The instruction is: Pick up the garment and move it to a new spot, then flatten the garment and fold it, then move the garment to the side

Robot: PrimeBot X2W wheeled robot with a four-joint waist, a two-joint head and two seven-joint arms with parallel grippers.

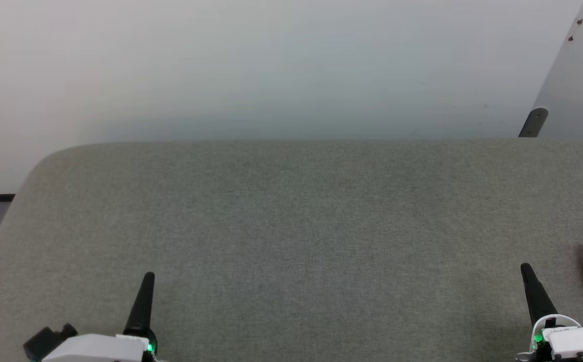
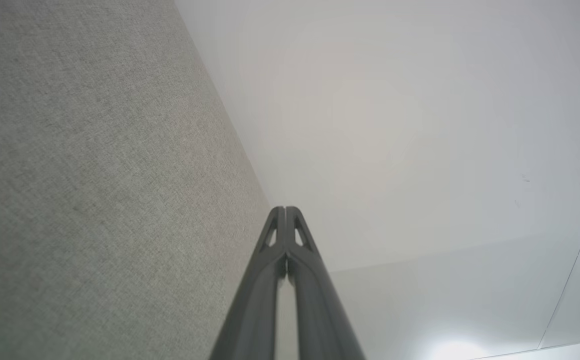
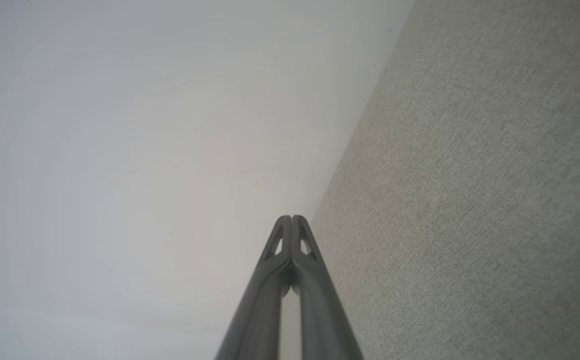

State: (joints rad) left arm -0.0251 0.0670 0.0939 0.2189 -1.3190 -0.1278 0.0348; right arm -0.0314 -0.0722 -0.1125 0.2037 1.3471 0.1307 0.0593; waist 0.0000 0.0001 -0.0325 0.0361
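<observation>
Holds the left gripper (image 1: 149,275) low at the near left, jaws pressed together into one dark spike pointing toward the far side, tip leaning slightly right. Holds the right gripper (image 1: 525,266) low at the near right in the mirrored pose, tip leaning slightly left, well apart from the other. Carries them on a white left wrist housing (image 1: 95,349) and a white right wrist housing (image 1: 580,339), each with a small green light at the finger base. Grips nothing. In the wrist views, shows left fingers (image 2: 257,310) and right fingers (image 3: 259,310) meeting at the tips.
</observation>
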